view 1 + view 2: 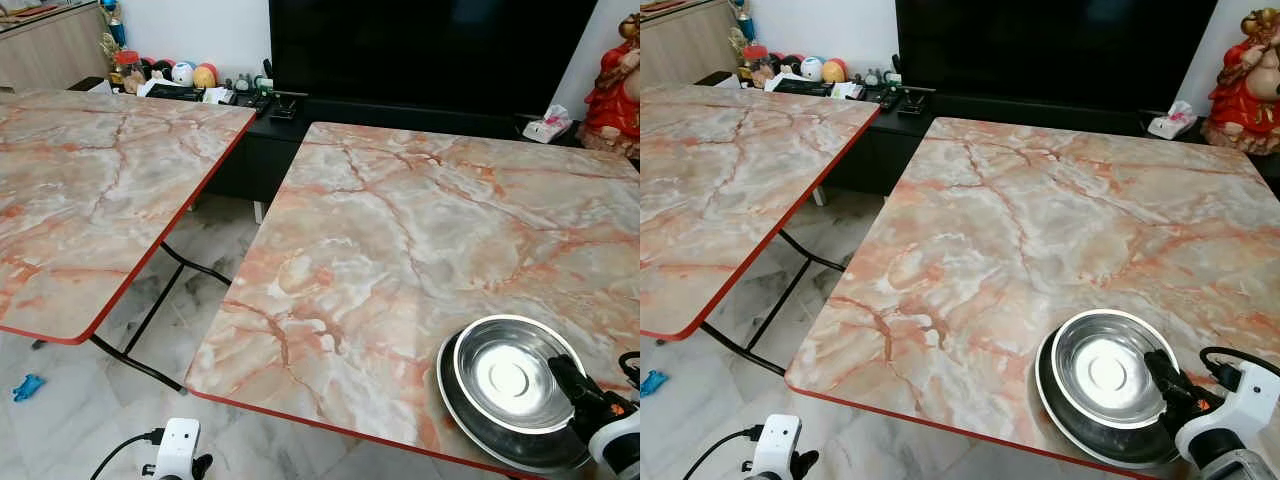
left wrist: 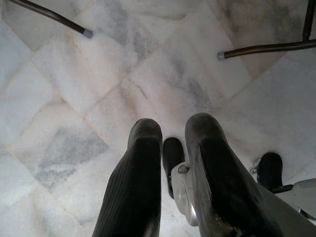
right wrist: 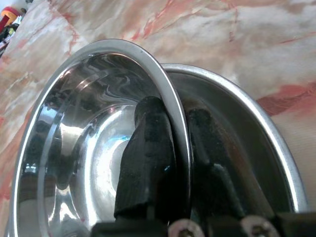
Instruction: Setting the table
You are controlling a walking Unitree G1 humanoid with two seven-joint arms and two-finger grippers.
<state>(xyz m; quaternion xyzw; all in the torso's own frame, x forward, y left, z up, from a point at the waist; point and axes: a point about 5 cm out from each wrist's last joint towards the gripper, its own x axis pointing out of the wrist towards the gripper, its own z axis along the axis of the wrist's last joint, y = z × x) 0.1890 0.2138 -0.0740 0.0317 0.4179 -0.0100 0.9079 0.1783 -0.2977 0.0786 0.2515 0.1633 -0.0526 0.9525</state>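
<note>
A shiny steel bowl [image 1: 507, 377] sits nested in a wider steel plate [image 1: 462, 416] at the marble table's [image 1: 400, 230] near right corner.

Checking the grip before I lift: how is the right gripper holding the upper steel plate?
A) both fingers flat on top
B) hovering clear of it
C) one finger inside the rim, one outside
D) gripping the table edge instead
C: in the right wrist view the right gripper straddles the rim of the upper steel plate, one finger inside it and the other over the lower plate.
</note>
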